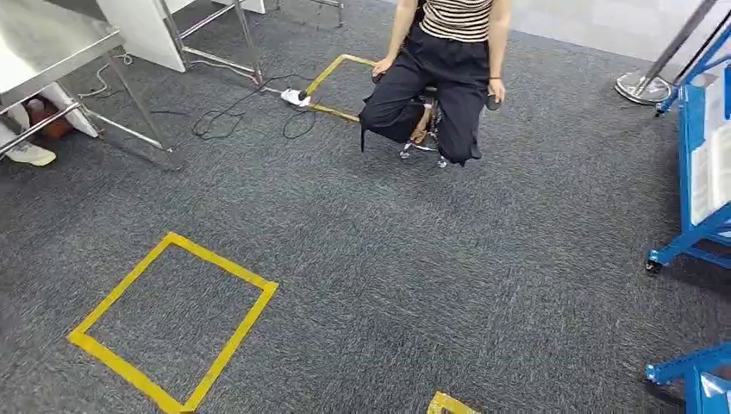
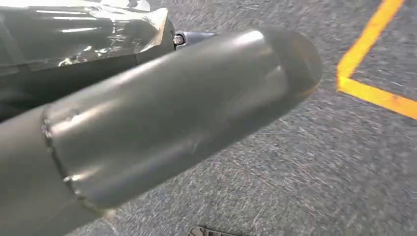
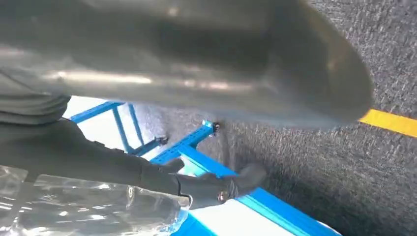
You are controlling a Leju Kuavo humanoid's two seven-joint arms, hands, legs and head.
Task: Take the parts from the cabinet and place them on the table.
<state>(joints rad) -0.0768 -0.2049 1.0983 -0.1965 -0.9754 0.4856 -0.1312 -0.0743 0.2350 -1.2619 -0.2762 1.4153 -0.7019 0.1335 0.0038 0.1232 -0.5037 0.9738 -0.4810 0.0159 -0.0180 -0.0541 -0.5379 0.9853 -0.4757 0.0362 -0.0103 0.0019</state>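
In the left wrist view my left hand (image 2: 147, 123) comes in with its thick grey thumb across the picture. Clear plastic wrapping (image 2: 83, 34) lies against its dark fingers, and the hand is empty over the carpet. In the right wrist view my right hand (image 3: 172, 73) is empty too, close beside the blue cabinet frame (image 3: 265, 204). The head view shows the blue cabinet (image 1: 702, 172) at the right edge and the metal table (image 1: 43, 43) at the far left.
A person (image 1: 448, 60) sits on a stool straight ahead. A yellow tape square (image 1: 177, 323) marks the grey carpet at front left, with another (image 1: 340, 86) near the person. Cables and a power strip (image 1: 293, 97) lie by the table legs. A round stand base (image 1: 642, 86) is at the far right.
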